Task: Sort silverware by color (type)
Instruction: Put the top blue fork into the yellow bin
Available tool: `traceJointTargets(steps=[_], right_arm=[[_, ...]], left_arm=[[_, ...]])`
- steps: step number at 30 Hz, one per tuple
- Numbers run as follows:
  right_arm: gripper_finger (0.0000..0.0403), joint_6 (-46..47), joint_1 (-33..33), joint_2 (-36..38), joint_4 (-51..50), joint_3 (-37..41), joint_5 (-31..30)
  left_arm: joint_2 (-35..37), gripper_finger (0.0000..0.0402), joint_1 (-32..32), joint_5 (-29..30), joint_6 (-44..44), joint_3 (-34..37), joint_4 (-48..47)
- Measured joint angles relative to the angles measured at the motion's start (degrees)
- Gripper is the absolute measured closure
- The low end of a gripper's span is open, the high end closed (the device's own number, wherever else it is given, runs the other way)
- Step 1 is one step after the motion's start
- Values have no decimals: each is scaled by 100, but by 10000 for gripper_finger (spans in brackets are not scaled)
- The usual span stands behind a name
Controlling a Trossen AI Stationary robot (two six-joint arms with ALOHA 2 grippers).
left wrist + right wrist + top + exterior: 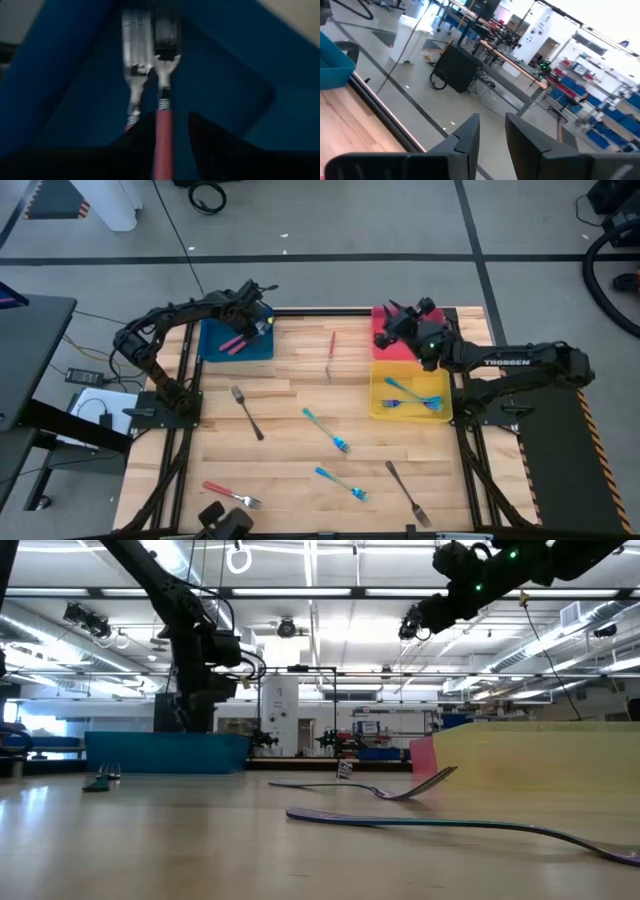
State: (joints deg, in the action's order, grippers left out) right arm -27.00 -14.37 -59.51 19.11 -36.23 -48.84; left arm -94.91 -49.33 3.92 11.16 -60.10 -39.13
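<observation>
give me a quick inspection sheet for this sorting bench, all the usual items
surface: wooden table, bare between the forks
job's things: two red-handled forks in the blue tray; blue-handled forks in the yellow tray; loose on the table are two blue-handled, two red-handled and two dark metal forks
clutter: nothing seen
grippers: left hand over the blue tray, a red handle between its open fingers; right hand above the red tray, open and empty
cables: black leads on the floor left of the table
surroundings: workshop hall with shelving
</observation>
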Motion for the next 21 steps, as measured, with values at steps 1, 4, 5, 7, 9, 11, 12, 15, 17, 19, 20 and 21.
traceJointTargets(steps=[1,4,5,7,9,11,12,15,17,19,20,21], right_arm=[[302,-6,143,0,5,0,-210],[302,-17,634,26,0,0,-873],[302,-17,815,36,15,0,-1100],[302,-20,1192,59,10,0,-1528],[302,-17,1571,61,12,0,-1925],[302,-17,1956,61,11,0,-2319],[302,-3,2146,61,9,0,-2504],[302,171,2707,61,7,0,-3058],[302,300,3075,61,-67,0,-3327],[302,325,3425,59,-215,0,-3433],[302,359,3600,59,-228,0,-3471],[302,444,3762,59,-223,0,-3515]], left_arm=[[2,287,75,-4,0,0,0],[2,287,317,-9,-1,-32,-23],[2,287,407,-9,-2,-64,-35],[2,287,578,-7,0,-170,-80],[2,287,744,-7,-2,-327,-213],[7,287,912,-7,-2,-520,-322],[9,287,999,-7,-3,-611,-334],[9,287,1268,-7,-4,-860,-367],[9,287,1469,-4,-7,-976,-358],[9,287,1688,-6,-7,-1032,-365],[9,287,1810,-6,-7,-1045,-364],[9,287,1933,-5,-10,-1049,-357]])
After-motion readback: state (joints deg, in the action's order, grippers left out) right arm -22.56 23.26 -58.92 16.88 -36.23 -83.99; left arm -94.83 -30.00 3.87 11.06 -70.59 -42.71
